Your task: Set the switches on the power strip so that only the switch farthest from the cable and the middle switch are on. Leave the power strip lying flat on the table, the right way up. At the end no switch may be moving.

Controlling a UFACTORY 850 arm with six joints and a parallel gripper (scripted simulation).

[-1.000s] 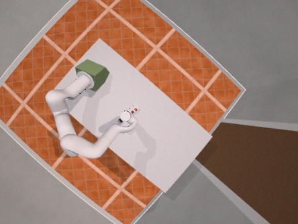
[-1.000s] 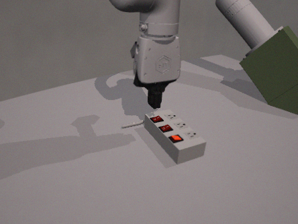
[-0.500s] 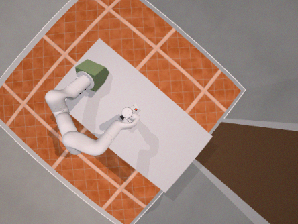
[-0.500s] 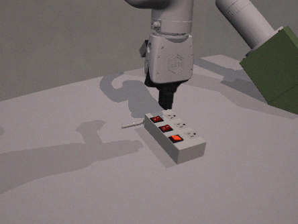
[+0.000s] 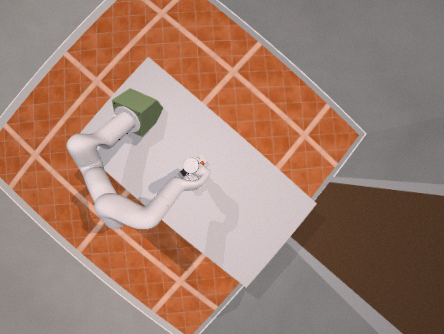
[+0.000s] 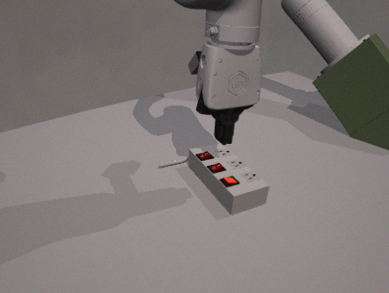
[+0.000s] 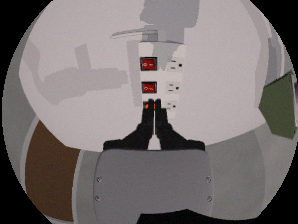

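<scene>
A grey power strip (image 6: pixel 229 180) lies flat on the table, right way up, with its cable (image 6: pixel 173 163) at the left end. It has three red rocker switches. The switch farthest from the cable (image 6: pixel 229 180) glows bright orange. The middle switch (image 6: pixel 216 167) and the switch nearest the cable (image 6: pixel 205 154) are dark red. My gripper (image 6: pixel 224 139) is shut and empty, pointing down and hovering a little above the strip, apart from it. In the wrist view the fingertips (image 7: pixel 153 103) partly cover the lit switch; the middle switch (image 7: pixel 149 87) shows just beyond them. In the top view the strip (image 5: pixel 203 162) peeks out beside my wrist.
The arm's green base block (image 6: pixel 359 88) stands at the right back of the table, also shown in the top view (image 5: pixel 137 107). The table's edges drop to an orange tiled floor (image 5: pixel 280 100).
</scene>
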